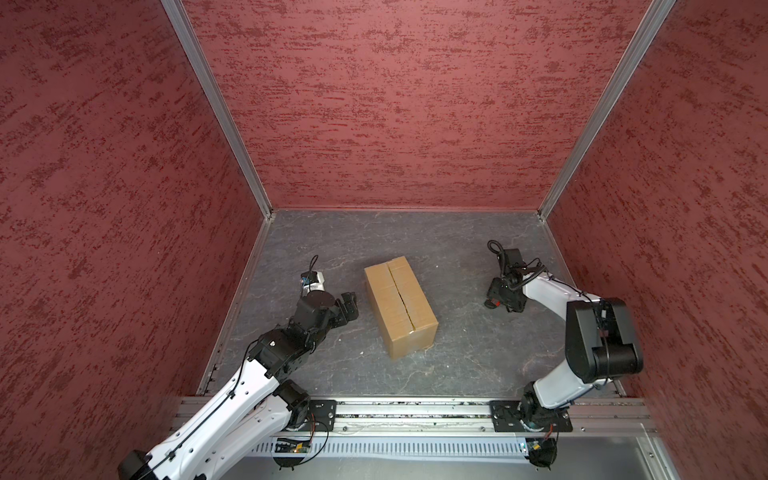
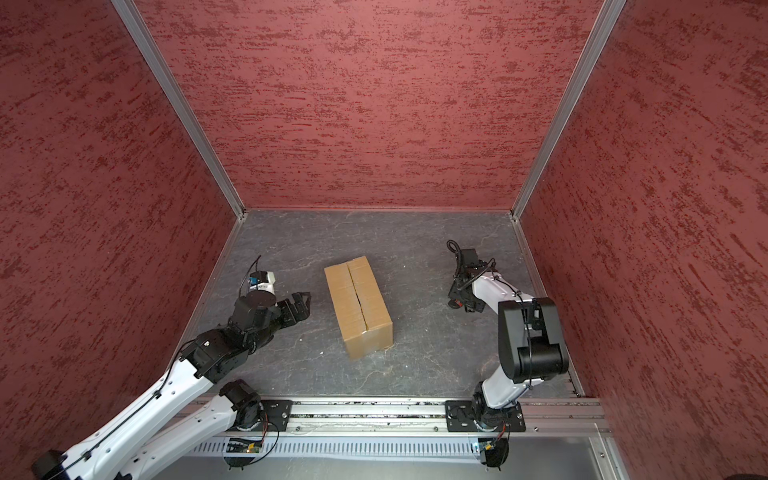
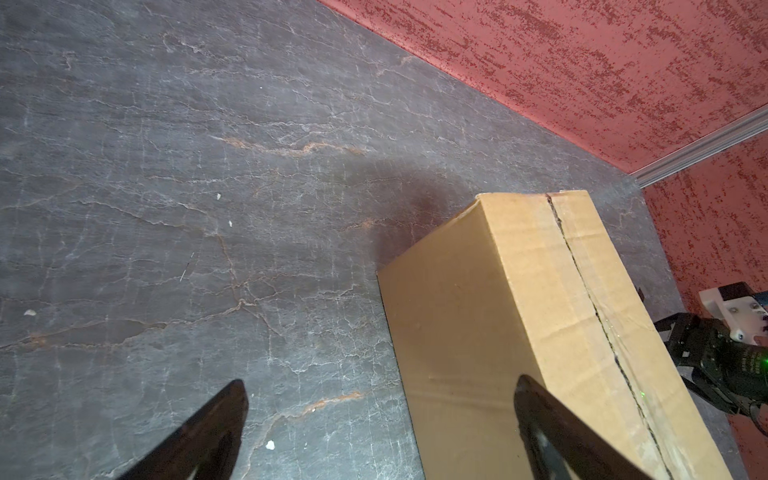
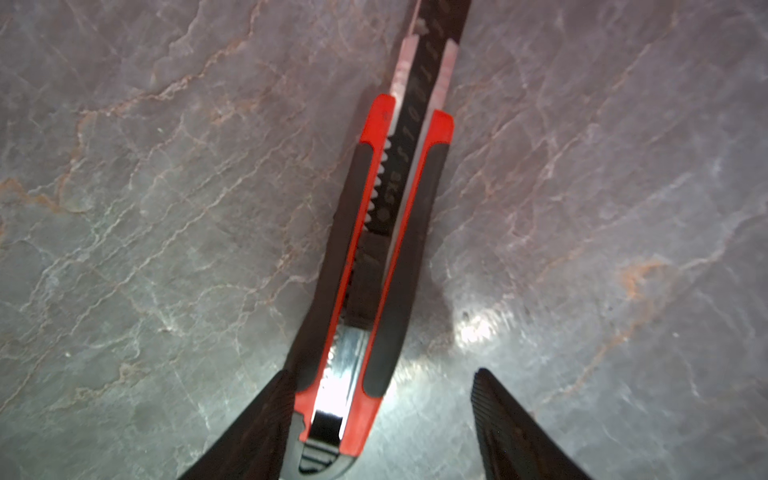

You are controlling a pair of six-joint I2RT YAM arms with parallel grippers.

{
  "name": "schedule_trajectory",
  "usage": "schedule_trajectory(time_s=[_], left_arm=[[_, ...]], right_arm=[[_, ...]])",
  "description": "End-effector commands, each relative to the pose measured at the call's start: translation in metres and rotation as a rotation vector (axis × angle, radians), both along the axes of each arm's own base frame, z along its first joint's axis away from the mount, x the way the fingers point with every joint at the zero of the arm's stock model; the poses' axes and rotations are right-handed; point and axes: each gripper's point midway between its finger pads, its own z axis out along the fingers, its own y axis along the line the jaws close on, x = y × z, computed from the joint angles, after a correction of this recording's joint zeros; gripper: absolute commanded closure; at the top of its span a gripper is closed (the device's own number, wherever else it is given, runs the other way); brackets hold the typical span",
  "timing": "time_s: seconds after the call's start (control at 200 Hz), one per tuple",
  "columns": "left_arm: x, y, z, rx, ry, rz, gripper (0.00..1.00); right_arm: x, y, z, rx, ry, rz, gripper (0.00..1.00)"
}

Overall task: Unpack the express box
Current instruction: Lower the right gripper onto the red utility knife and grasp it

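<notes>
The express box (image 1: 401,305) (image 2: 358,305) is a plain brown carton lying shut in the middle of the floor, its centre seam running lengthwise. My left gripper (image 1: 351,305) (image 2: 301,305) hovers open just left of it. In the left wrist view the box's side wall (image 3: 457,353) lies between the spread fingers (image 3: 380,386), untouched. My right gripper (image 1: 494,299) (image 4: 382,374) is low over the floor to the right of the box, open around a red-and-black utility knife (image 4: 386,232). One finger (image 4: 266,415) lies against the handle; the other stands apart.
Red textured walls (image 1: 395,104) close in the grey stone-patterned floor (image 1: 457,353) on three sides. An aluminium rail (image 1: 415,415) with both arm bases runs along the front. Small white crumbs (image 3: 270,444) lie on the floor.
</notes>
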Motion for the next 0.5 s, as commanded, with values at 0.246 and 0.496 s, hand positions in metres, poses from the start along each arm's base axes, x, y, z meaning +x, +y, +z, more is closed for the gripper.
schedule_trajectory(time_s=[0.246, 0.496], left_arm=[[0.0033, -0.0034, 0.0073, -0.016, -0.021, -0.016, 0.0], [0.0038, -0.0052, 0.0033, -0.024, -0.012, -0.02, 0.0]], right_arm=[[0.0095, 0.0017, -0.0058, 0.021, -0.014, 0.012, 0.31], [0.0123, 0.0013, -0.0044, 0.017, -0.018, 0.018, 0.31]])
